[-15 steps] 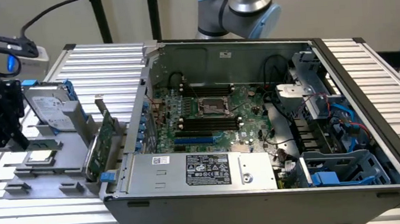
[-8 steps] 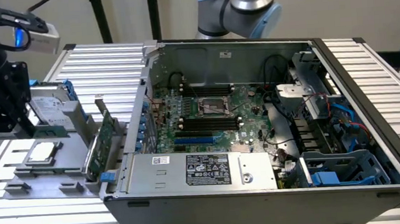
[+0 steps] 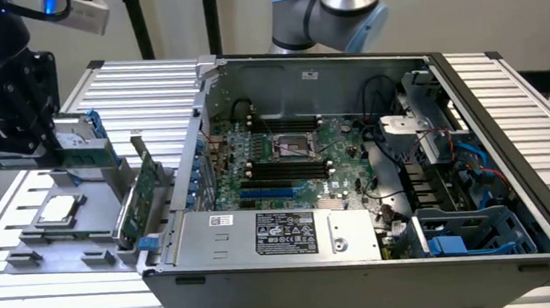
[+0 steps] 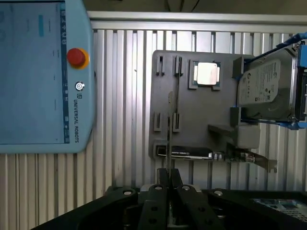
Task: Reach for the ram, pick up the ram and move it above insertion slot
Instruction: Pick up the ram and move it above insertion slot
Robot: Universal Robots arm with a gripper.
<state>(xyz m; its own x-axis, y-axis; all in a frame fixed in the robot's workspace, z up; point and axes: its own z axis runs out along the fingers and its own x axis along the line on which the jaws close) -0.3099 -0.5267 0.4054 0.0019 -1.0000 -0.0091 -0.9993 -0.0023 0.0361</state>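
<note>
My black gripper (image 3: 15,139) hangs at the exterior view's left, above the grey parts holder (image 3: 39,239). It is shut on the ram (image 3: 23,160), a thin green stick lifted off the holder. In the wrist view the ram (image 4: 169,136) is edge-on, a narrow line running out from between my closed fingertips (image 4: 169,176) over the holder (image 4: 192,115). The black memory slots (image 3: 286,169) lie on the motherboard inside the open computer case (image 3: 362,286), well to the exterior view's right of the gripper.
On the holder sit a square processor (image 3: 59,210), a wide green expansion card (image 3: 141,196) standing on edge, and a hard drive (image 4: 268,86) in a blue caddy. A teach pendant (image 4: 38,76) lies on the ribbed aluminium table (image 3: 145,90). The case wall (image 3: 193,152) stands between holder and motherboard.
</note>
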